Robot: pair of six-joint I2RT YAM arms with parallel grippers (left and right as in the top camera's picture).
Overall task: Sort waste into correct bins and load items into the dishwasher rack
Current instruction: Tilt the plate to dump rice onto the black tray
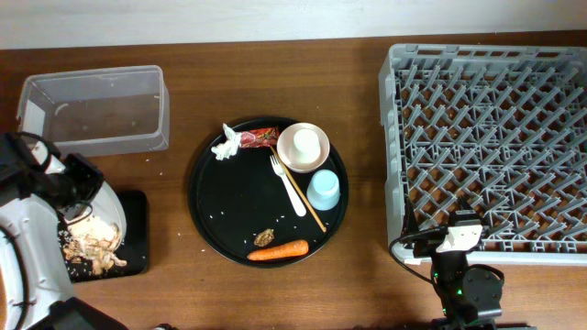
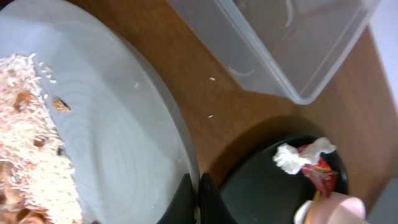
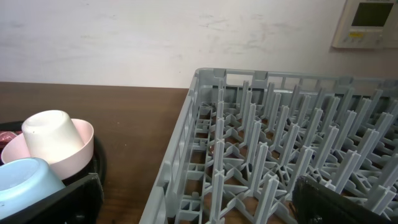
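Jaws of the left gripper (image 2: 199, 194) are pinched narrow on the rim of the pale grey plate (image 2: 112, 118), held over the shallow black tray (image 1: 136, 215) with rice (image 2: 28, 162) on it. The right gripper (image 3: 199, 202) hangs spread wide by the rack (image 3: 267, 143). The thin rim pinch could slip, or rice could spill past the tray's low edge onto the table (image 1: 367, 293).

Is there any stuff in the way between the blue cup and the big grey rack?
Nothing visible is. The blue cup sits at the right edge of the round tray, and only bare table lies between it and the rack. It would just need lifting over the rack's wall.
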